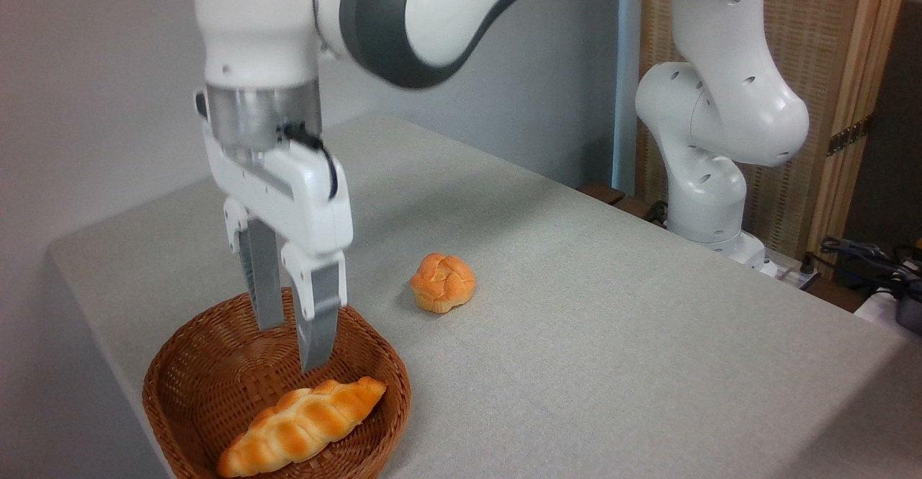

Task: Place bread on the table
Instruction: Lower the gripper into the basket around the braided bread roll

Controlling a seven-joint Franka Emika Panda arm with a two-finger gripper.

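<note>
1. Gripper (294, 348) hangs over the wicker basket (176, 385), fingers apart, holding nothing
2. Bread (302, 426) lies aslant in the basket, front end near the rim
3. Judged light; glossy crust may slip. Grasp across the mid-segments
4. Basket wall crowds the near finger; lift clear of it
5. Table (612, 335) bare to the right past the round bun (442, 281): ample set-down room
</note>
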